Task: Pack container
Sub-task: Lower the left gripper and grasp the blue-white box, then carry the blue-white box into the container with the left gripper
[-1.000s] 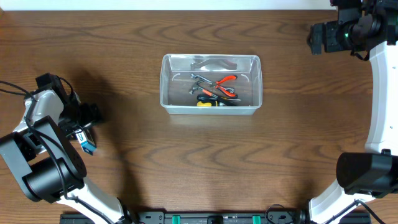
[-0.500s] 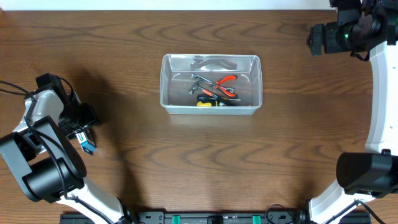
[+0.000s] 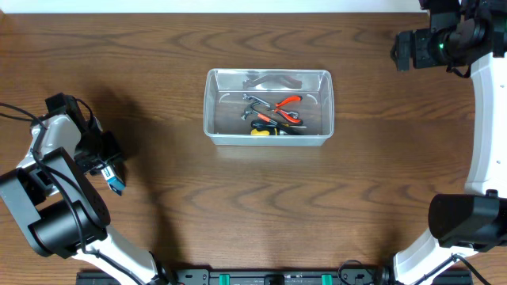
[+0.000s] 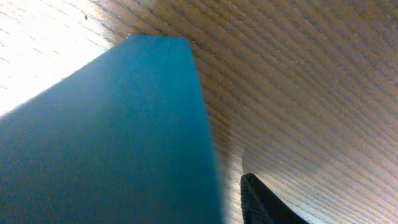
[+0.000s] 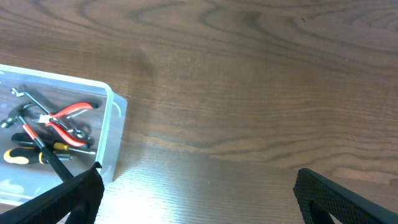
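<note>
Overhead — clear rimmed container (image 3: 225, 120), tools (image 3: 273, 111) inside.

A dark brown wooden table (image 3: 238, 206) with wavy grain fills the view, with a pale white strip (image 3: 198, 5) running along its far edge, a thin black cable (image 3: 16, 109) lying at its left edge, and a black bar (image 3: 269, 278) with green clips (image 3: 224, 279) along its near edge.
</note>
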Available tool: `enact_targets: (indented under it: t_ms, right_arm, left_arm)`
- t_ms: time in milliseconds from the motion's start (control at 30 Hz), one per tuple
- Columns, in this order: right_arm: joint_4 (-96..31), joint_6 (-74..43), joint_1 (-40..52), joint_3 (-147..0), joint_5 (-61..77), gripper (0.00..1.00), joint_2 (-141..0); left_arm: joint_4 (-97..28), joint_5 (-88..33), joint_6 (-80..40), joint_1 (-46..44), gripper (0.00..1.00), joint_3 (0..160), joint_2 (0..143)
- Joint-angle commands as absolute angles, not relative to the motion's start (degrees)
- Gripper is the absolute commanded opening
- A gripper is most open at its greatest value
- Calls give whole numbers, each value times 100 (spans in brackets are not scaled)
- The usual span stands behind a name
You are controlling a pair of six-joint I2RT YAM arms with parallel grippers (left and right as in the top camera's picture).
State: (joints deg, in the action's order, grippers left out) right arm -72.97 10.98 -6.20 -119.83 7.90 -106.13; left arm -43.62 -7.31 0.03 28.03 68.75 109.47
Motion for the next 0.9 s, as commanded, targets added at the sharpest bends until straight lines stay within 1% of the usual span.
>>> enact_targets:
  t_ms: [0,67,167,367,433,467,567,767,867]
  right_arm:
    - [-7312,1140,-635,-12020,751,99,-10608]
    - [-7312,1142,-635,-12020,751,99,-10608]
    - [-7312,1142,-635,-12020,751,99,-10608]
    - [-7312,1142,-635,-12020,751,99,-10608]
    - [-7312,1140,-635,-12020,751,99,-10608]
    - [-7312,1140,-635,-12020,751,99,-10608]
    - [-7314,1140,-635,-12020,753,99,-10608]
    - [-7308,1138,-624,-12020,755,99,-10608]
    - [-7312,1138,-600,-12020,755,99,-10608]
  left_arm:
    - [-4386,-751,40,2823,37,6818,11032]
    - [-4381,-751,40,2823,34,6820,11032]
    - [-4372,-751,36,2823,24,6820,11030]
    - [-4525,-751,-137,2821,18,6923,10818]
    - [-4703,-755,-156,2814,18,7046,10659]
    - [-4840,-755,-154,2794,14,7137,10519]
    - [-5225,-755,-84,2692,10,7404,10073]
    - [-6045,-751,672,1999,6,8176,9111]
    - [-6167,-753,1269,1356,6,8547,8766]
